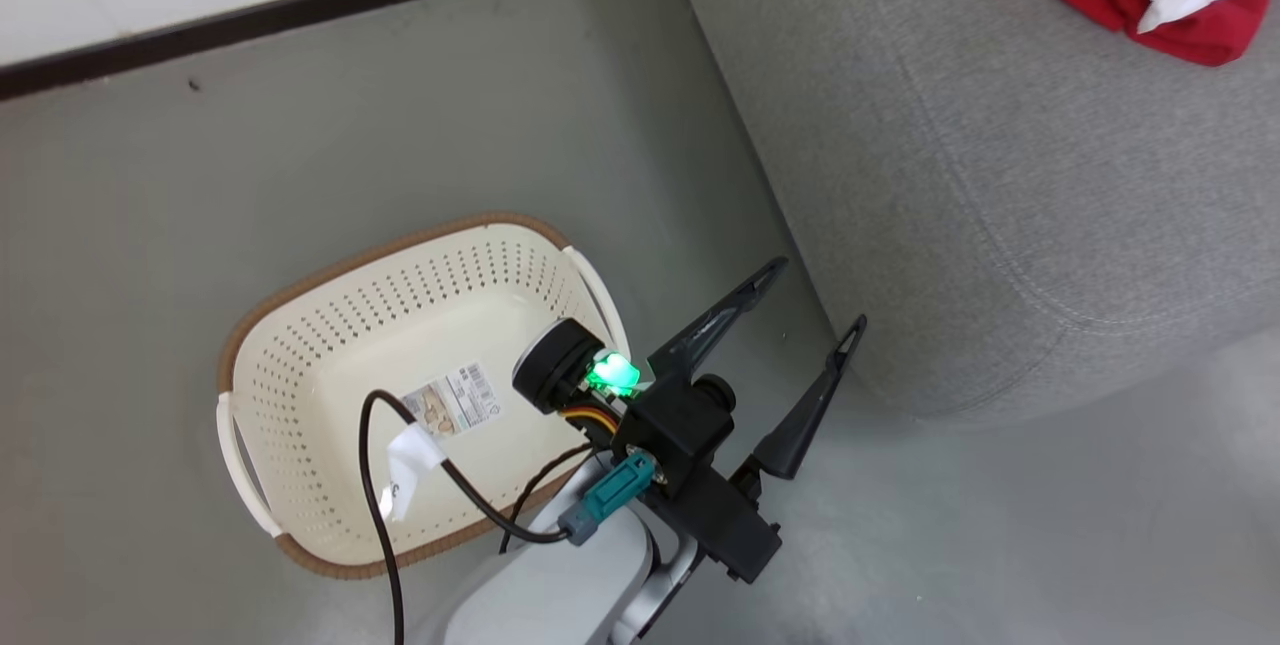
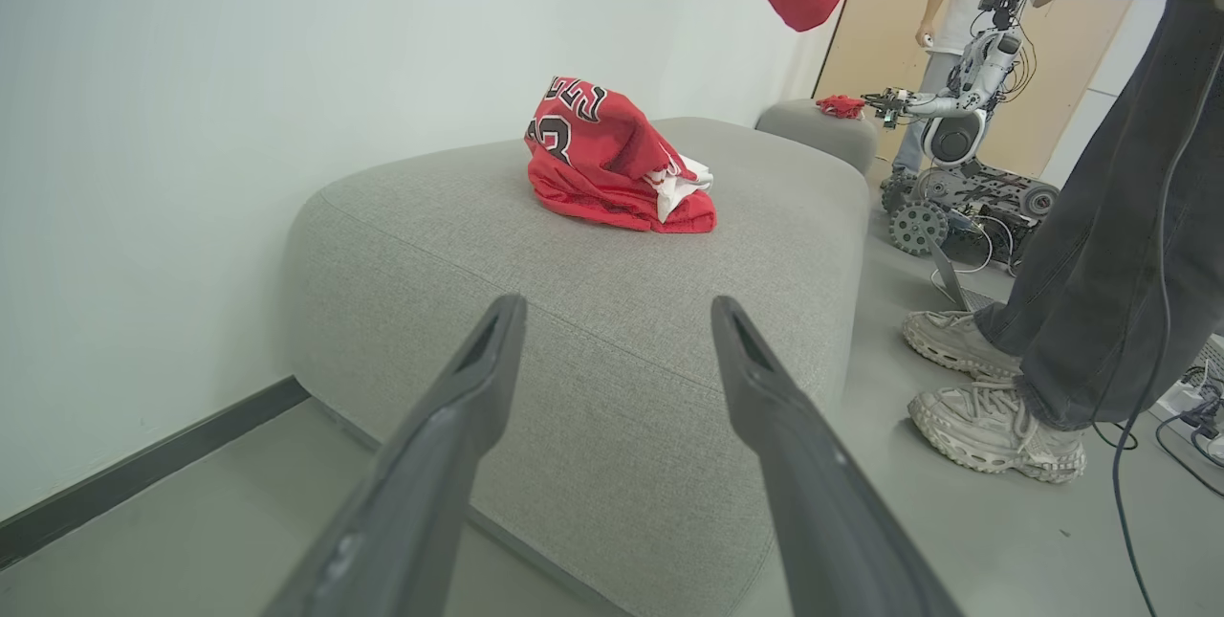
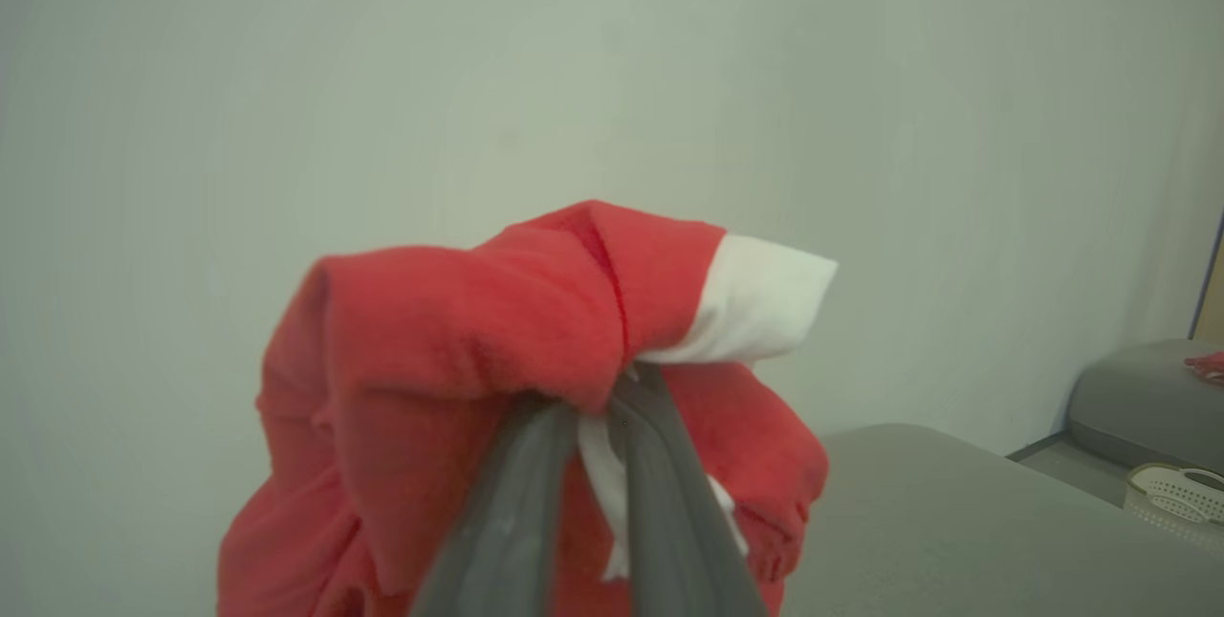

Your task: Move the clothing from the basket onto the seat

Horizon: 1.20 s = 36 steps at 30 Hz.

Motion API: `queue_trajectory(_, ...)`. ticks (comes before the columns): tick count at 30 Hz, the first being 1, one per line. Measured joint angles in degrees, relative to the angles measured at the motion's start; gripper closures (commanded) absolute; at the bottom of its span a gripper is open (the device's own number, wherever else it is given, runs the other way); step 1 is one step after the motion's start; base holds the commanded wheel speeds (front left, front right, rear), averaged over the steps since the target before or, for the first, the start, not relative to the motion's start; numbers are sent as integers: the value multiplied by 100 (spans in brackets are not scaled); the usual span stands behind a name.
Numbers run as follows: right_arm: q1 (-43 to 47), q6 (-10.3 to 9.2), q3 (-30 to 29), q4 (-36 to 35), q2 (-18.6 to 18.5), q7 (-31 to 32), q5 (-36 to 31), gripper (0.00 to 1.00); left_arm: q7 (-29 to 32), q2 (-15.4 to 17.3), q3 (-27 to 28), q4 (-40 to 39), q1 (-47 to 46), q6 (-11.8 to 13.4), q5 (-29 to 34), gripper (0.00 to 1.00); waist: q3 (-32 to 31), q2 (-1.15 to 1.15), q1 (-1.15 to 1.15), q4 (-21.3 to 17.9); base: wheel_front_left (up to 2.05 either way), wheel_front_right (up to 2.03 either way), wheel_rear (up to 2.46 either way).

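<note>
The left fingers [image 1: 720,317] are spread as wide as they go, two long dark tapered blades with nothing between them. They are poised over the grey floor [image 1: 600,125], in the gap between the basket [image 1: 300,355] and the rounded corner of the seat [image 1: 1000,175], and touch neither. The basket sits on the floor just beside that arm. It is cream plastic with perforated walls, a brown rim and white handles, and its label sticker [image 1: 455,398] is in plain sight on the bottom. Smooth floor lies open around it as far as the dark skirting [image 1: 300,10] at the wall.

The seat is light-grey woven fabric with a stitched seam following its rounded edge, and its broad top is mostly bare. In the left wrist view a crumpled red jersey [image 2: 602,158] with black, white-edged lettering and white trim lies toward the far middle of the seat, well in from the edges. A person's dark trouser legs and pale sneakers [image 2: 994,426] stand on the floor near the seat, to the right in that view.

The right fingers [image 3: 516,502] are pinched nearly together on a soft red garment [image 3: 459,330] with a white band. It bunches over their tips and hangs above the seat [image 3: 937,521]. Farther off are a second grey seat [image 2: 822,134], another robot [image 2: 956,134] and a second perforated basket [image 3: 1176,493].
</note>
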Motion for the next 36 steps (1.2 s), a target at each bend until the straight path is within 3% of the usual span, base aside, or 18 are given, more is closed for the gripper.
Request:
queue_trajectory(16,-950,-14,-634,864,-510,-1,-47,100,0,3,-216,71,-658,71,89,0,1058,0,-1,351,0,0,0)
queue_trajectory(31,-1527,-204,-1209,1719,-984,-1,11,100,0,7,-557,68,-1051,174,157,0,1742,0,-1,790,0,0,0)
queue_trajectory(36,-1588,-196,-1187,2219,-854,-1,12,100,-1,9,-582,83,-1140,176,155,0,1872,0,0,921,0,0,0)
